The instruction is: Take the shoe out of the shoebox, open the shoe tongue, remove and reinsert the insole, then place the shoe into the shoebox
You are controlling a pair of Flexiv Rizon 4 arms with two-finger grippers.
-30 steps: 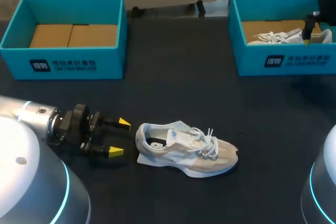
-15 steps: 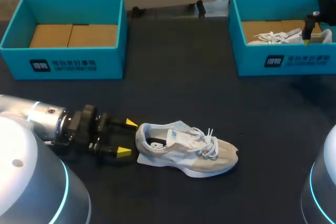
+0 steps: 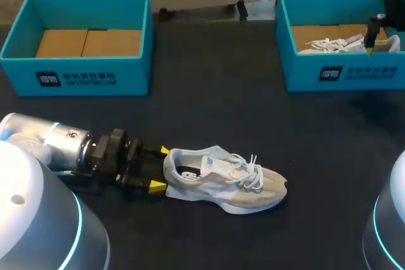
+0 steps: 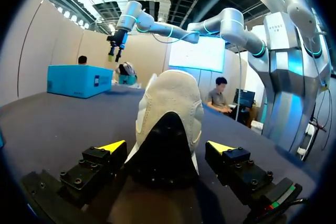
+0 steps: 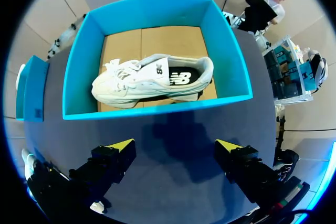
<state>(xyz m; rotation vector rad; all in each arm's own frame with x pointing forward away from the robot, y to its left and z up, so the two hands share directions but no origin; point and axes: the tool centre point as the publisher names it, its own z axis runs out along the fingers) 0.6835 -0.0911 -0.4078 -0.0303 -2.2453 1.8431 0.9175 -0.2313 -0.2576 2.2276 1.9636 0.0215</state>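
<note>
Tabletop [image 3: 215, 93] dark, matte and flat, arms coming in over its two near corners. At the far left, left shoebox [image 3: 126, 79]: teal, open-topped, brown cardboard [image 3: 88, 42] lining its floor. At the far right, right shoebox [image 3: 304, 74], same teal and same cardboard floor, with a second shoe [image 5: 152, 80] lying inside, pale upper, white laces, dark insole showing.

Toward the front edge, well apart from both boxes: shoe [image 3: 221, 178], pale grey and white, upright on its sole, heel toward the left arm, toe pointing right, laces loose over the tongue.

Left end effector [image 3: 160, 168] low over the tabletop, level with the shoe, fingers spread wide, one yellow tip at each side of the heel. In the left wrist view, heel filling the gap, close against both fingers — whether either finger actually presses on it, impossible to tell. No closed grip seen.

Right end effector [image 5: 174, 145] raised above the right shoebox, fingers wide apart, holding nothing, touching nothing. Second shoe ahead of it, down in the box, with the box's near wall lying between the tips and that shoe in the right wrist view.
</note>
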